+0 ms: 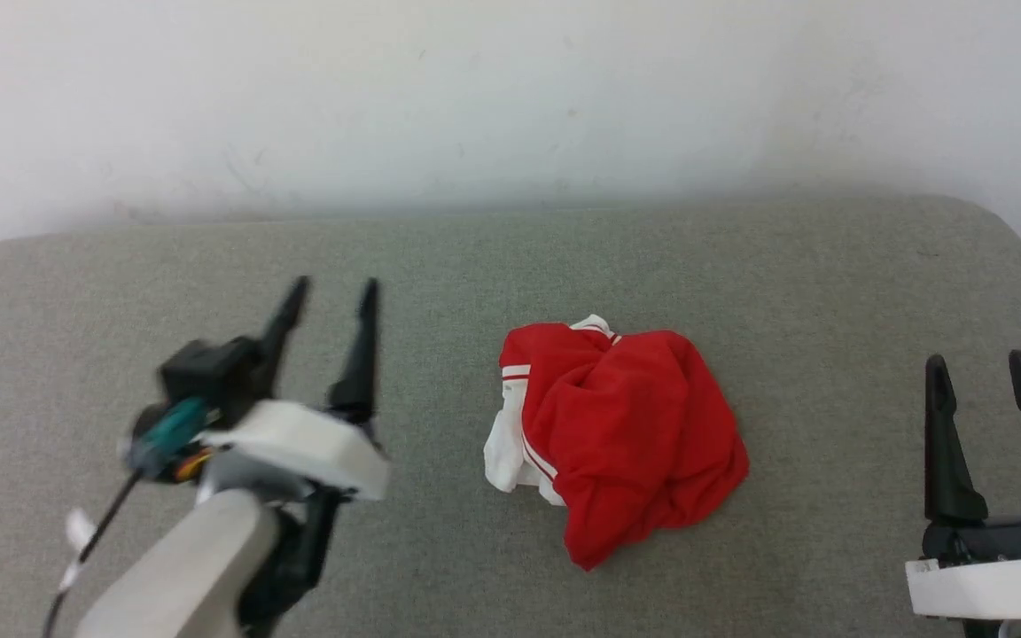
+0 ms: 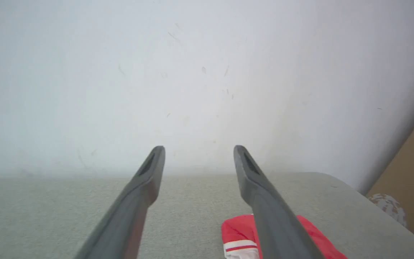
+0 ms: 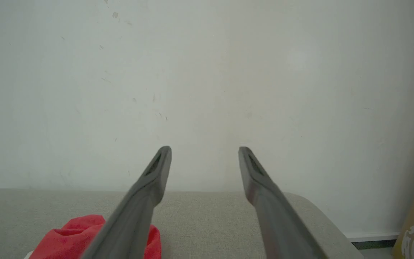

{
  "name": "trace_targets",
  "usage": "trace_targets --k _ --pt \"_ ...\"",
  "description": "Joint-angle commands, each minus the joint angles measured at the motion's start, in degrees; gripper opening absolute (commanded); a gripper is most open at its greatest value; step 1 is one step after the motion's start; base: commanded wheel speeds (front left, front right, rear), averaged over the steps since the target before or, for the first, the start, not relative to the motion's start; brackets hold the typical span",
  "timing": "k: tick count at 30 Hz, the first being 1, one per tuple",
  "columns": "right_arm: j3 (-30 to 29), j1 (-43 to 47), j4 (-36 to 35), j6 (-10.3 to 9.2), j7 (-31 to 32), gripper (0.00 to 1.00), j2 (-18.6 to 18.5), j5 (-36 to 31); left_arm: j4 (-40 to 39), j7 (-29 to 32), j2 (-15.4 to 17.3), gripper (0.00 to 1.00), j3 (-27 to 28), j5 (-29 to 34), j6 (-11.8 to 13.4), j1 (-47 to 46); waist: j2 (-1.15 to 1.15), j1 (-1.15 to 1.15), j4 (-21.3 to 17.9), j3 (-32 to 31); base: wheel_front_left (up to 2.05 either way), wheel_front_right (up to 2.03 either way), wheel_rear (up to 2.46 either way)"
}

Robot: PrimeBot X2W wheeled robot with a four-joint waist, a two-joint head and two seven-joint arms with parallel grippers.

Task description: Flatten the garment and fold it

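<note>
On counter centre: shirt bunched, not held

Midway across the grey counter [image 1: 475,266], the red shirt [image 1: 621,434] lies crumpled. Left gripper [image 1: 334,288] and right gripper [image 1: 978,363] flank it, well apart, jaws wide, empty. Judged light, limp; pinch the striped sleeve hem [image 1: 516,370].

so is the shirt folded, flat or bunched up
Bunched up: the garment lies as a crumpled red heap on the grey surface, with white showing at its left edge and no neat fold lines.
</note>
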Motion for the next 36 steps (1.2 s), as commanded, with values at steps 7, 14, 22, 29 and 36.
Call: trace_targets --k 7,14,22,29,36 --pt "-1.4 3.0 0.9 -0.05 0.0 1.00 0.1 1.3 -18.7 -0.5 1.8 1.00 15.9 21.7 5.4 18.8 0.00 0.00 0.5 1.5 0.00 0.00 0.00" --pt "-1.7 5.3 4.0 -0.05 -0.5 1.00 0.1 2.9 -21.6 -0.5 -1.6 1.00 20.2 33.5 6.4 33.9 0.00 0.00 1.1 1.0 0.00 0.00 0.00" --pt "0.7 -1.4 3.8 -0.05 4.7 1.00 0.1 5.9 -21.4 -0.5 -6.3 1.00 23.4 35.5 1.7 34.7 0.00 0.00 2.5 2.7 0.00 0.00 0.00" --pt "5.8 -13.8 4.2 -0.05 26.8 1.00 -0.7 2.6 -19.6 -0.5 -9.8 1.00 25.6 36.5 -3.3 33.1 0.00 0.00 3.5 5.9 0.00 0.00 0.00" --pt "5.6 -16.5 8.7 -0.05 45.6 1.00 -3.6 4.7 -17.7 -0.5 -12.9 1.00 26.9 37.5 -7.3 31.7 0.00 0.00 6.0 8.2 0.00 0.00 0.00"
